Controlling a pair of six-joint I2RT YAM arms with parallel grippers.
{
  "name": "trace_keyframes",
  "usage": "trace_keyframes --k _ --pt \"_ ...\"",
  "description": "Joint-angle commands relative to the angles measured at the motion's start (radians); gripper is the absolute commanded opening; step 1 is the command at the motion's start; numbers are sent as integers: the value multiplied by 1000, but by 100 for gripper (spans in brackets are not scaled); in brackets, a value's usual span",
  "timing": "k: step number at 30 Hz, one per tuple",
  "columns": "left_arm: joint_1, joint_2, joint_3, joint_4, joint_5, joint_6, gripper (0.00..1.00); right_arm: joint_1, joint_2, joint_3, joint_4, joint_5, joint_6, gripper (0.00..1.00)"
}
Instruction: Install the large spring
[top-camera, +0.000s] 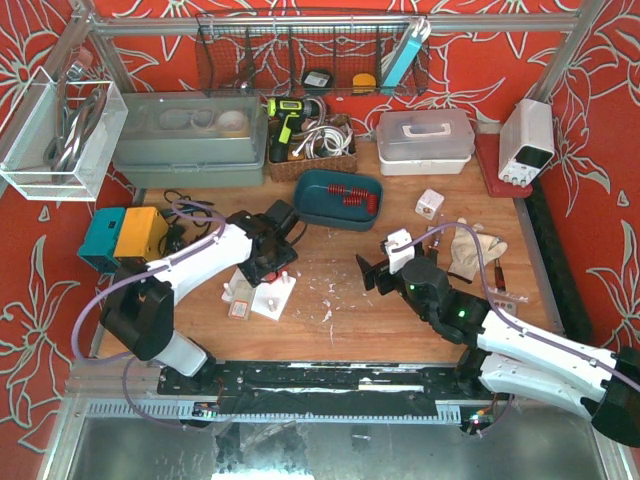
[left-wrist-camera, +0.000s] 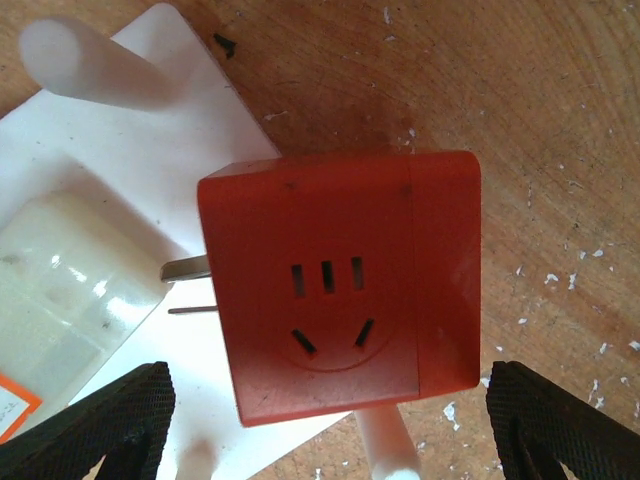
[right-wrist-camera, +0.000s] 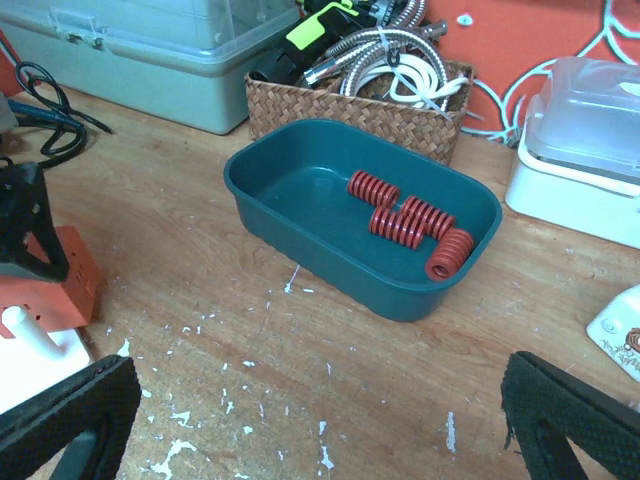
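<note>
Jaws spread wide on both grippers, nothing held. Right gripper (right-wrist-camera: 320, 415) aimed at tray (right-wrist-camera: 300, 240), well apart, ready for pick. Left gripper (left-wrist-camera: 330, 420) hung over base (left-wrist-camera: 150, 150), adapter (left-wrist-camera: 340, 290) straddled, untouched. Springs (right-wrist-camera: 410, 225) seen loose in tray, large one not yet taken; peg (left-wrist-camera: 80, 60) judged its seat.

A workshop bench (top-camera: 340, 320) — cordless drill (top-camera: 285, 125), power supply (top-camera: 527, 140), wire tool rack (top-camera: 310, 60) behind.
</note>
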Motion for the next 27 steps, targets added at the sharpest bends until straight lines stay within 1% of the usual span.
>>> trace_keyframes --k 1,7,12,15,23,27 --pt "-5 54 37 -15 -12 -5 86 2 -24 -12 8 22 -2 99" --pt "-5 117 50 -12 5 7 81 3 -25 -11 2 25 -5 99" --pt "-5 130 53 -12 11 12 77 2 -30 -10 -1 37 -5 99" --pt "-7 119 53 -11 4 8 71 2 -28 -10 -2 43 -5 99" --pt "-7 77 49 -11 -18 9 50 2 -23 -10 -2 52 -5 99" --pt "-7 57 59 -7 -35 19 44 2 -24 -12 -2 58 -6 99"
